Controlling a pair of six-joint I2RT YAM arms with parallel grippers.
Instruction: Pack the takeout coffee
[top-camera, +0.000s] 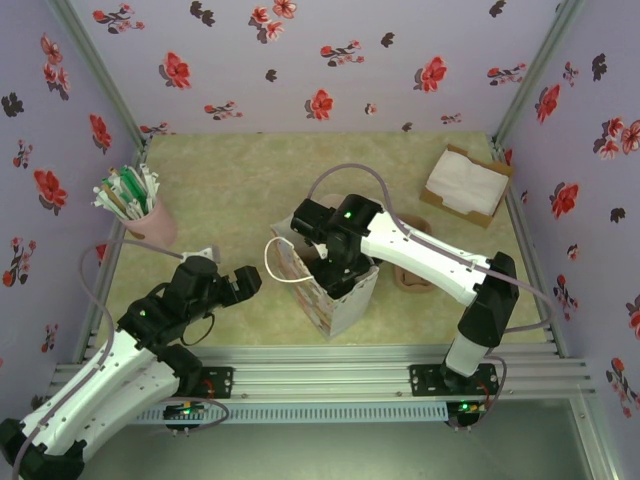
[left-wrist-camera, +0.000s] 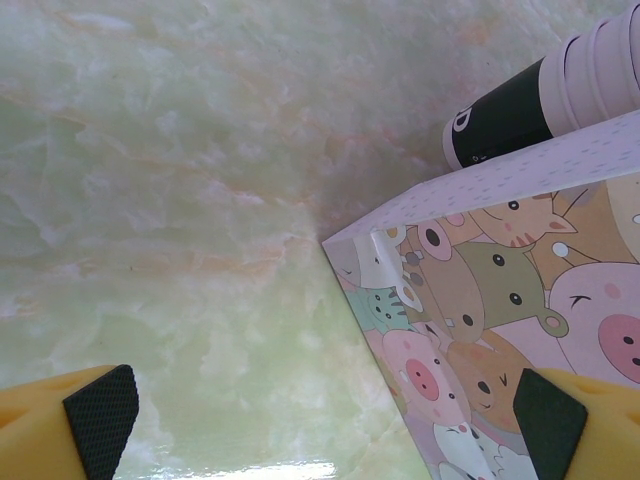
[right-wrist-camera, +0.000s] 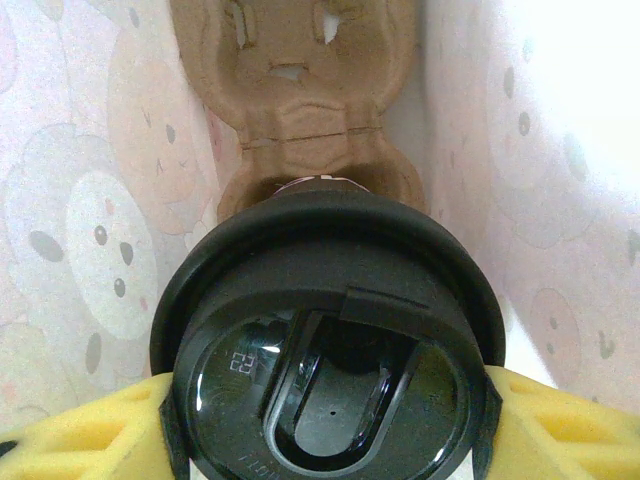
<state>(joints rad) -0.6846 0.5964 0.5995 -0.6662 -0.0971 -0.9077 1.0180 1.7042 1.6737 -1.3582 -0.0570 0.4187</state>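
The lid of the takeout coffee (right-wrist-camera: 330, 340) hides its cup and part of the cardboard carrier (right-wrist-camera: 295, 100), and the view's bottom edge cuts off the fingers (right-wrist-camera: 85, 435) of my right gripper (right-wrist-camera: 328, 405).

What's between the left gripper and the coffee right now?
The cartoon-print bag's wall: left gripper outside it, coffee inside, held by the right gripper. Top and left wrist views show it.

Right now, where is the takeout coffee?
In the right wrist view, the takeout coffee is held in the right gripper inside the cartoon-print bag, over the cardboard carrier at its bottom.
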